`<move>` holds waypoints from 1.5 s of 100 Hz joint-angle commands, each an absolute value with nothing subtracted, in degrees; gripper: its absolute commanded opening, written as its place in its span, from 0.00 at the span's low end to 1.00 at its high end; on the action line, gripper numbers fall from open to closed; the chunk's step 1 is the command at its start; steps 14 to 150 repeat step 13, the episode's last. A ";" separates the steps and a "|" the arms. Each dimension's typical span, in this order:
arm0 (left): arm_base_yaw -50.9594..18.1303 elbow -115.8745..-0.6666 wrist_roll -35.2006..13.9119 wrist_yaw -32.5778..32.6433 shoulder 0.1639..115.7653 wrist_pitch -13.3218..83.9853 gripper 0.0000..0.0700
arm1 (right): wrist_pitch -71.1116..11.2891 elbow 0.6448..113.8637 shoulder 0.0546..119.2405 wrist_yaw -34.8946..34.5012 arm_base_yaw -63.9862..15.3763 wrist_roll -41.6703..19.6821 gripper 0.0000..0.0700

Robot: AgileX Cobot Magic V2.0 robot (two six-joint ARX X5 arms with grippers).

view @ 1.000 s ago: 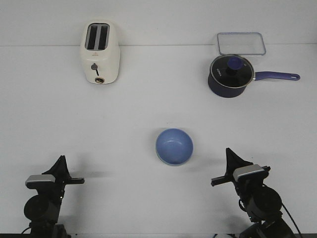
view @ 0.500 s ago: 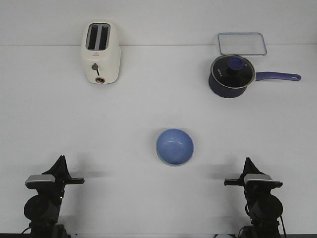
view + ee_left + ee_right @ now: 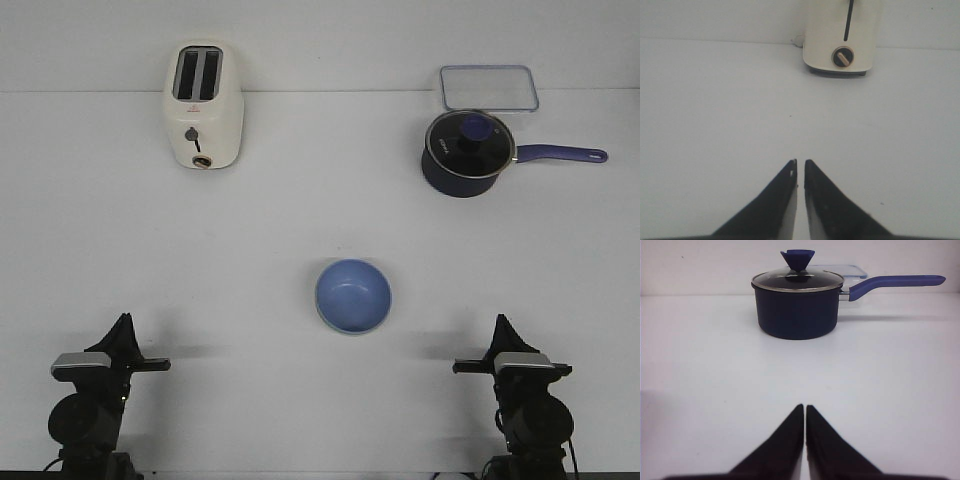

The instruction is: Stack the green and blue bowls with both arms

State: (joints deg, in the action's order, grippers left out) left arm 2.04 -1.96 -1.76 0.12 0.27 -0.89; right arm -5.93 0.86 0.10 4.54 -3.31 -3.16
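A smooth round periwinkle blue bowl (image 3: 353,296) sits mid-frame; no green rim shows, so it may be nested underneath. The right gripper (image 3: 501,331) has swung back to lower right, empty, fingers nearly touching. The left gripper (image 3: 122,328) waits likewise at lower left.

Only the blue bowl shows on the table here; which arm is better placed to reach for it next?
Right, narrowly. The blue bowl sits right of centre, nearer the right gripper than the left gripper. Both have their fingers shut, empty, at the near edge. No green bowl shows separately; it may be under the blue one.
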 commanded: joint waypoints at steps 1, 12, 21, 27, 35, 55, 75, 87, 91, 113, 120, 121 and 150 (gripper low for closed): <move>2.13 -0.80 -1.06 0.03 0.19 -1.76 0.02 | -5.32 0.73 0.05 4.49 -3.31 -2.74 0.02; 2.13 -0.80 -1.06 0.03 0.19 -1.76 0.02 | -5.32 0.73 0.05 4.49 -3.31 -2.74 0.01; 2.13 -0.80 -1.06 0.03 0.19 -1.76 0.02 | -5.32 0.73 0.05 4.49 -3.31 -2.74 0.01; 2.13 -0.80 -1.06 0.03 0.19 -1.76 0.02 | -5.32 0.73 0.05 4.49 -3.31 -2.74 0.01; 2.13 -0.80 -1.06 0.03 0.19 -1.76 0.02 | -5.32 0.73 0.05 4.49 -3.31 -2.74 0.01; 2.13 -0.80 -1.06 0.03 0.19 -1.76 0.02 | -5.32 0.73 0.05 4.49 -3.31 -2.74 0.01; 2.13 -0.80 -1.06 0.03 0.19 -1.76 0.02 | -5.32 0.73 0.05 4.49 -3.31 -2.74 0.01; 2.13 -0.80 -1.06 0.03 0.19 -1.76 0.02 | -5.32 0.73 0.05 4.49 -3.31 -2.74 0.01; 2.13 -0.80 -1.06 0.03 0.19 -1.76 0.02 | -5.32 0.73 0.05 4.49 -3.31 -2.74 0.01; 2.13 -0.80 -1.06 0.03 0.19 -1.76 0.02 | -5.32 0.73 0.05 4.49 -3.31 -2.74 0.01; 2.13 -0.80 -1.06 0.03 0.19 -1.76 0.02 | -5.32 0.73 0.05 4.49 -3.31 -2.74 0.01; 2.13 -0.80 -1.06 0.03 0.19 -1.76 0.02 | -5.32 0.73 0.05 4.49 -3.31 -2.74 0.01; 2.13 -0.80 -1.06 0.03 0.19 -1.76 0.02 | -5.32 0.73 0.05 4.49 -3.31 -2.74 0.01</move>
